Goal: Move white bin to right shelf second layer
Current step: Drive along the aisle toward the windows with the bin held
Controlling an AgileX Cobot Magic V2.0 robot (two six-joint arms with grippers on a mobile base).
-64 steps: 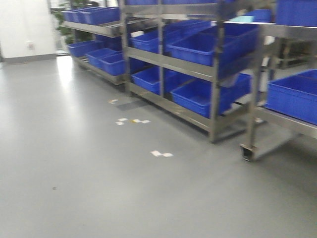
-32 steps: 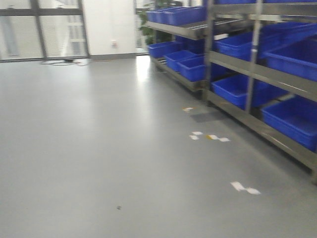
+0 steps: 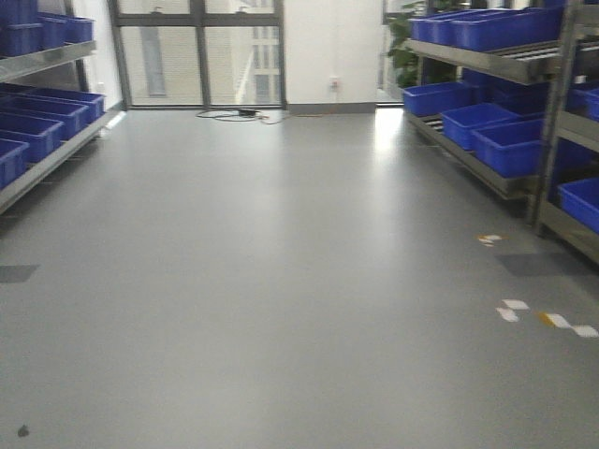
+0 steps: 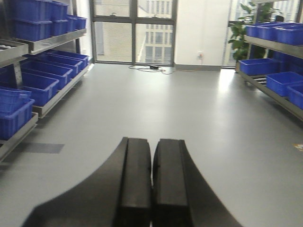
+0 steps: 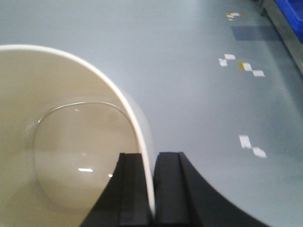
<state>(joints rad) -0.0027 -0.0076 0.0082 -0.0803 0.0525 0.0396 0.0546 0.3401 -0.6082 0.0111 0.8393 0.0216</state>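
Pick done: right gripper (image 5: pixel 152 158) pinched shut on white bin (image 5: pixel 61 142) wall above bare floor (image 5: pixel 189 71), left gripper (image 4: pixel 152 144) closed, empty; placement on right shelf second layer, not identifiable here, is left.

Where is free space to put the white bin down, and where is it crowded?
The grey floor between the left rack and the right rack is bare up to the windows. Both racks are crowded with blue crates. The right gripper holds the white bin.
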